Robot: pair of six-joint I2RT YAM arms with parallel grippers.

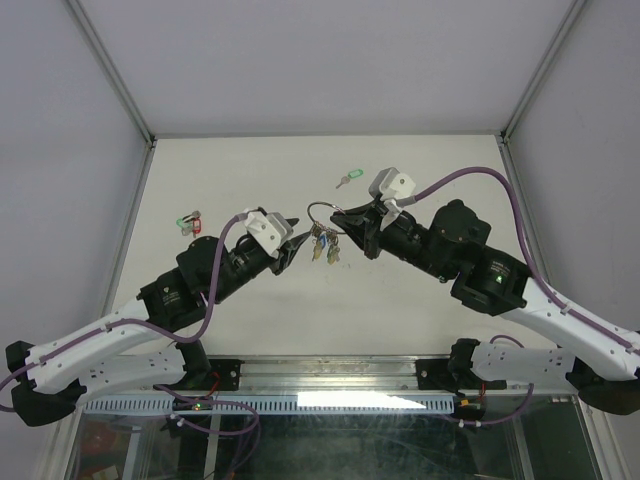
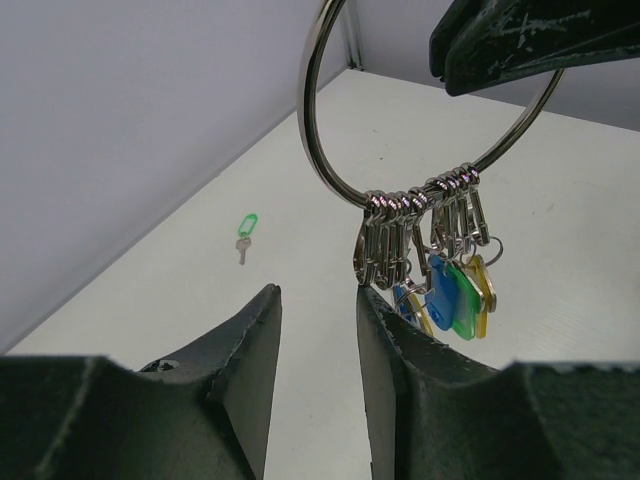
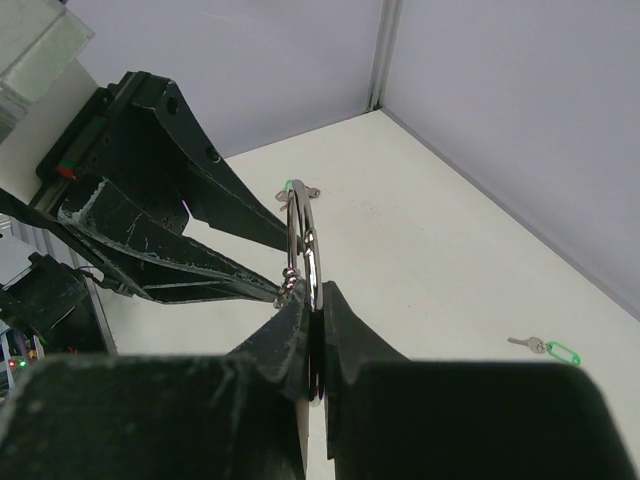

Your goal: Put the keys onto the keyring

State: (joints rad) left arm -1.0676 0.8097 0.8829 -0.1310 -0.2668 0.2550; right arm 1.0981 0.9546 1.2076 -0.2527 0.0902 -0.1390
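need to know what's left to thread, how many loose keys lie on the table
3, as far as shows: a lone green-tagged key beyond the keyring, and a left green-tagged key beside a red-tagged key near the table's left edge. More may be hidden.

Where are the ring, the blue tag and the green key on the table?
keyring (image 2: pixel 304 90): left wrist view, left curve of wire.
blue tag (image 2: pixel 440 290): left wrist view, its middle.
green-tagged key (image 2: pixel 247 223): left wrist view, green tag.

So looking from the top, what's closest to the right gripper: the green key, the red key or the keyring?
1. Keyring: in the middle, held by the right gripper.
2. Green key: just beyond the gripper, towards the back.
3. Red key: far off on the left side.
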